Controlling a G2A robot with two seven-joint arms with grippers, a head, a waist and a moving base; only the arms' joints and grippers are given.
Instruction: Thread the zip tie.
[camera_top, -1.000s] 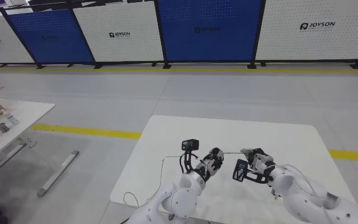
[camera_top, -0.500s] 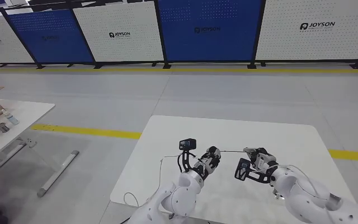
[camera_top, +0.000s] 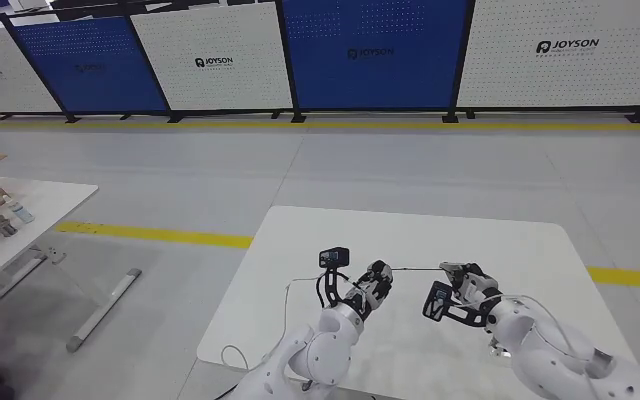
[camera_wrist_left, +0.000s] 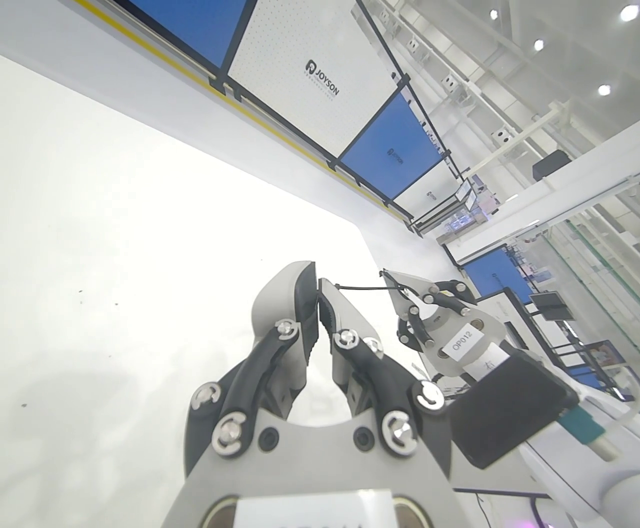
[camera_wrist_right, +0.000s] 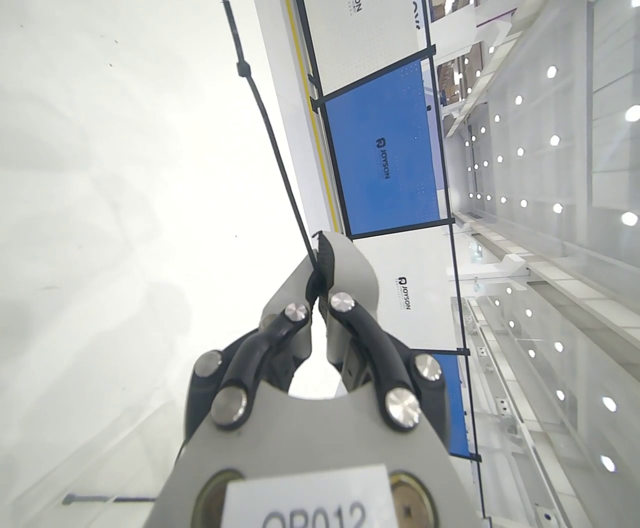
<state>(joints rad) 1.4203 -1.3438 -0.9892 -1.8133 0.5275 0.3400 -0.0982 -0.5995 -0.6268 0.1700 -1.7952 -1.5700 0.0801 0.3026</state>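
Observation:
A thin black zip tie (camera_top: 415, 269) hangs taut above the white table (camera_top: 480, 235), stretched between my two grippers. My left gripper (camera_top: 380, 272) is shut on one end. In the left wrist view its fingertips (camera_wrist_left: 318, 282) are pressed together, and the zip tie's small head (camera_wrist_left: 339, 286) sits just beside them. My right gripper (camera_top: 457, 270) is shut on the other end of the strap (camera_wrist_right: 272, 140). From the right gripper's fingertips (camera_wrist_right: 317, 260) the strap runs to the head (camera_wrist_right: 243, 68) and on past it. Whether the tie forms a loop is hidden.
A thin white cable runs along the right arm. A thin cable (camera_top: 290, 300) hangs by the table's left edge. Bare table top lies beyond both grippers, and open floor surrounds the table.
The grippers have drawn apart. The right one moved right and the left one slightly left, so a longer stretch of zip tie now spans the gap.

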